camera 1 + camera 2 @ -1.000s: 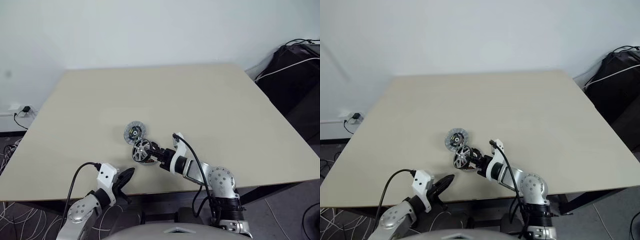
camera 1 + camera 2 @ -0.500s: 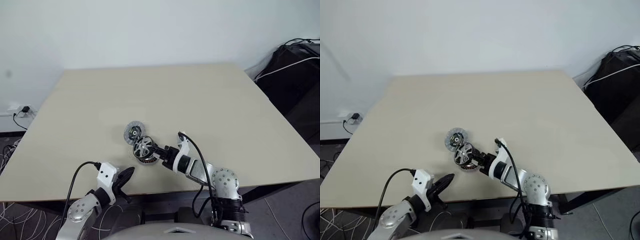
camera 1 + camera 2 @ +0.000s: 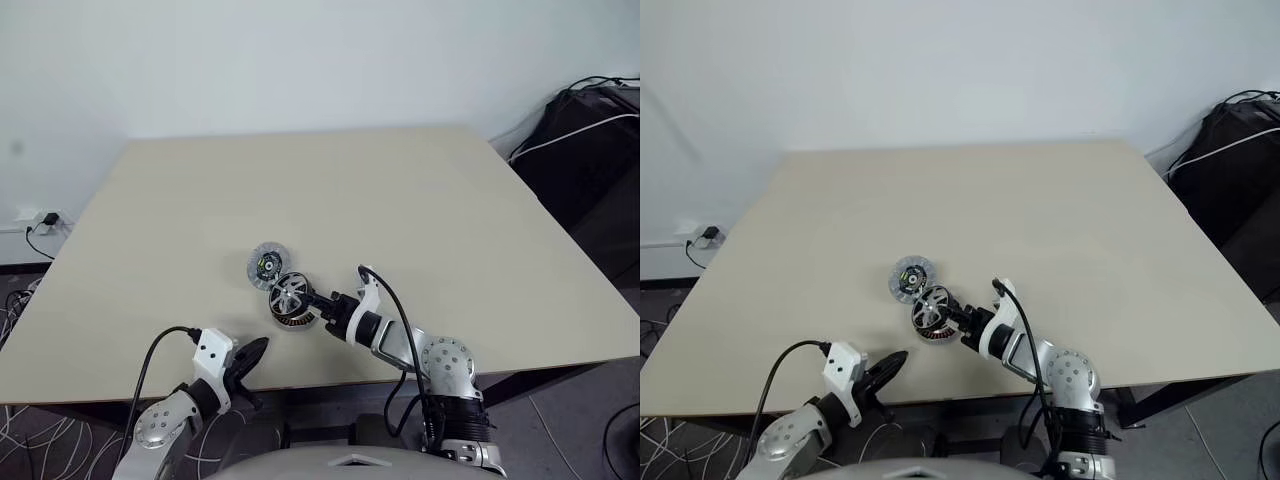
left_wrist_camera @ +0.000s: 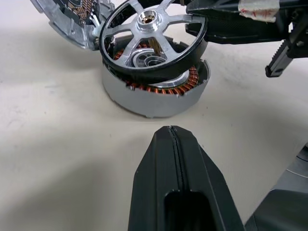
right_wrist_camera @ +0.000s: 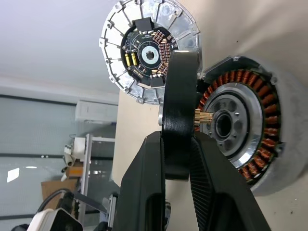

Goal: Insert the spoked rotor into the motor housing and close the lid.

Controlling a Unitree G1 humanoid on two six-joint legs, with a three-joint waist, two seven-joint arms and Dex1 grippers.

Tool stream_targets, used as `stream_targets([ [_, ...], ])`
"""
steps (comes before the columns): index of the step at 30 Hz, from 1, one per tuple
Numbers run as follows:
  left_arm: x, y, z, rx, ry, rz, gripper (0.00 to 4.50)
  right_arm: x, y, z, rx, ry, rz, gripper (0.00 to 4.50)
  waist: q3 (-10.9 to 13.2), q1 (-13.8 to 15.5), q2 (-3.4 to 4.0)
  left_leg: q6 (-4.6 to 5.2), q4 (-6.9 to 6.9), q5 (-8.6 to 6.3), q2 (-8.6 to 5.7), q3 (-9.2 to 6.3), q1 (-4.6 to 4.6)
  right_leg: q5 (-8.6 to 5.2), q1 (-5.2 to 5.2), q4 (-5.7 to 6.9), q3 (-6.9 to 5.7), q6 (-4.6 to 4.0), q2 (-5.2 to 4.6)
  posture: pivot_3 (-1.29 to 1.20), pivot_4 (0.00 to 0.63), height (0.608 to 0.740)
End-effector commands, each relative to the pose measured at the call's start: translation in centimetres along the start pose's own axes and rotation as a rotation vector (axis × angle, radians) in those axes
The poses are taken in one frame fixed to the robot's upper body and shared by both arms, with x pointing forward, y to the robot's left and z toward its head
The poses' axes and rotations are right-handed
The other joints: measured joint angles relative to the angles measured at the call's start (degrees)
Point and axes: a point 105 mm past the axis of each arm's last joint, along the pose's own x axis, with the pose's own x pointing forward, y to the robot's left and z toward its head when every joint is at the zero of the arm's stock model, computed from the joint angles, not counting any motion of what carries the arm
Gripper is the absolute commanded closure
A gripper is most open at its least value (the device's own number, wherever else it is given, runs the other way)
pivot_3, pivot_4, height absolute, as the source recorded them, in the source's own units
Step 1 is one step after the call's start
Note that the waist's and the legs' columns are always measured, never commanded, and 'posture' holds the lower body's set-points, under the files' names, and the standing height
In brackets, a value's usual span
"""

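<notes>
My right gripper (image 5: 175, 159) pinches the dark rim of the spoked rotor (image 4: 153, 36), tilted over the open motor housing (image 4: 156, 91) on the table (image 3: 420, 200). The lid (image 3: 266, 265) lies just beyond the motor housing. My left gripper (image 4: 179, 178), fingers pressed together, hangs empty nearby.

spoked rotor (image 3: 287, 294) tilted over motor housing (image 4: 154, 91), lower-centre frame, table (image 3: 420, 220). lid (image 3: 266, 265) just upper-left, touching housing. right gripper (image 3: 316, 304) at rotor's right; left gripper (image 3: 252, 355) lower-left, apart.
</notes>
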Motion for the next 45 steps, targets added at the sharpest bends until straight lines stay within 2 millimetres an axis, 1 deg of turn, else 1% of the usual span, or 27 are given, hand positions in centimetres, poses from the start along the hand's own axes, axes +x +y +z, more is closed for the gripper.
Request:
stream_targets([
  [1, -0.1, 0.1, 1.3, 0.032, -0.046, 0.002, 4.50, 0.4, 0.7, 0.1, 0.004, -0.015, 0.035, 4.12, 0.00, -0.01, 0.00, 0.00, 0.00, 0.00, 0.00, 0.00, 0.00, 0.00, 0.00, 0.00, 0.00, 0.00, 0.00, 0.00, 0.000, 0.740],
  [3, -0.1, 0.1, 1.3, 0.032, -0.047, 0.003, 4.50, 0.3, 0.6, 0.1, 0.005, -0.014, 0.032, 4.12, 0.00, -0.02, 0.00, 0.00, 0.00, 0.00, 0.00, 0.00, 0.00, 0.00, 0.00, 0.00, 0.01, 0.00, 0.00, 0.00, 0.000, 0.740],
  [4, -0.1, 0.1, 1.3, 0.032, -0.047, 0.003, 4.50, 0.3, 0.6, 0.1, 0.006, -0.014, 0.032, 3.41, 0.00, -0.01, 0.00, 0.00, 0.00, 0.00, 0.00, 0.00, 0.00, 0.00, 0.00, 0.00, 0.01, 0.00, 0.00, 0.00, 0.000, 0.740],
  [8, 0.0, 0.2, 1.3, 0.030, -0.046, 0.002, 4.50, 0.1, 0.5, 0.3, -0.001, -0.021, 0.030, 2.22, 0.00, 0.00, 0.00, 0.00, -0.01, 0.00, 0.00, 0.00, 0.00, 0.00, -0.01, -0.01, 0.01, 0.00, 0.00, 0.00, 0.000, 0.740],
  [11, 0.2, 0.2, 1.4, 0.029, -0.046, 0.000, 4.50, -0.3, 0.6, 0.7, -0.007, -0.037, 0.035, 2.22, 0.00, 0.01, 0.00, 0.00, -0.01, 0.00, 0.00, 0.00, -0.01, 0.00, -0.01, -0.01, 0.01, 0.00, 0.00, 0.00, 0.000, 0.740],
  [14, 0.3, 0.3, 1.5, 0.027, -0.048, -0.003, 4.50, -0.9, 0.9, 1.3, -0.055, -0.068, 0.030, 2.22, 0.01, 0.03, 0.01, 0.00, -0.01, 0.00, 0.00, 0.00, -0.01, 0.00, -0.01, -0.01, 0.00, 0.00, 0.00, 0.00, 0.000, 0.740],
  [17, 0.4, 0.2, 1.6, 0.026, -0.049, -0.006, 4.50, -1.6, 1.4, 2.2, -0.181, -0.110, 0.006, 2.22, 0.01, 0.02, 0.01, 0.00, -0.01, 0.00, 0.00, 0.01, -0.02, -0.01, -0.01, -0.02, 0.00, 0.00, -0.01, 0.00, 0.000, 0.740],
  [21, 0.4, 0.2, 1.5, 0.024, -0.049, -0.008, 4.50, -2.7, 2.7, 3.7, -0.388, -0.196, -0.005, 2.22, 0.01, 0.01, 0.01, 0.00, -0.01, 0.00, 0.00, 0.02, -0.03, -0.01, -0.03, -0.03, 0.01, 0.01, -0.01, 0.00, 0.000, 0.740],
  [26, 0.4, 0.1, 1.4, 0.024, -0.049, -0.013, 4.50, -3.6, 2.5, 5.3, -0.640, -0.273, -0.117, 2.22, 0.02, 0.13, -0.05, 0.00, 0.00, 0.00, 0.00, 0.02, -0.03, -0.01, -0.02, -0.04, -0.01, 0.01, -0.01, 0.00, 0.000, 0.740],
  [28, 0.5, 0.1, 1.4, 0.025, -0.050, -0.015, 4.50, -3.6, 2.7, 5.2, -0.808, -0.264, -0.141, 2.22, 0.03, 0.24, -0.05, 0.00, 0.01, 0.00, -0.01, 0.05, -0.03, -0.01, -0.01, -0.04, 0.00, 0.01, -0.03, 0.00, 0.000, 0.740],
  [30, 0.5, 0.1, 1.4, 0.027, -0.052, -0.017, 4.50, -3.5, 2.8, 5.0, -0.909, -0.261, -0.141, 2.61, 0.05, 0.39, -0.11, 0.00, 0.02, 0.00, -0.02, 0.08, -0.03, 0.00, 0.00, -0.06, 0.00, 0.01, -0.03, 0.00, 0.000, 0.740],
  [31, 0.5, 0.1, 1.4, 0.030, -0.054, -0.019, 4.50, -3.1, 2.9, 4.6, -1.001, -0.239, -0.143, 2.85, 0.05, 0.37, -0.13, 0.00, 0.02, 0.00, -0.02, 0.06, -0.03, 0.00, -0.01, -0.05, -0.01, 0.01, -0.03, 0.00, 0.000, 0.740],
  [33, 0.5, 0.0, 1.5, 0.037, -0.059, -0.025, 4.50, -2.2, 2.7, 3.6, -1.132, -0.190, -0.141, 3.47, 0.05, 0.36, -0.13, 0.00, 0.01, 0.00, 0.01, 0.06, -0.01, 0.00, -0.01, -0.03, -0.01, 0.01, 0.00, 0.00, 0.000, 0.740],
  [36, 0.6, 0.0, 1.6, 0.043, -0.062, -0.031, 4.50, -0.9, 2.2, 2.3, -1.195, -0.130, -0.119, 4.45, 0.05, 0.46, -0.20, 0.00, 0.02, 0.00, 0.01, 0.05, 0.00, 0.00, 0.02, -0.03, -0.03, 0.01, 0.02, 0.00, 0.000, 0.740],
  [40, 0.7, 0.1, 1.6, 0.049, -0.064, -0.038, 4.50, 1.0, 1.6, 0.7, -1.226, -0.046, -0.092, 4.45, 0.02, 0.80, -0.35, 0.00, 0.08, 0.01, -0.01, 0.05, 0.03, 0.02, 0.08, -0.03, -0.04, 0.04, 0.08, 0.00, 0.000, 0.740],
  [45, 0.7, 0.1, 1.4, 0.054, -0.062, -0.041, 4.50, 2.8, 1.6, 0.1, -1.238, -0.010, -0.068, 4.45, -0.01, 0.92, -0.40, 0.01, 0.09, 0.01, -0.02, 0.05, 0.05, 0.04, 0.09, -0.01, -0.04, 0.05, 0.20, 0.00, 0.000, 0.740],
])
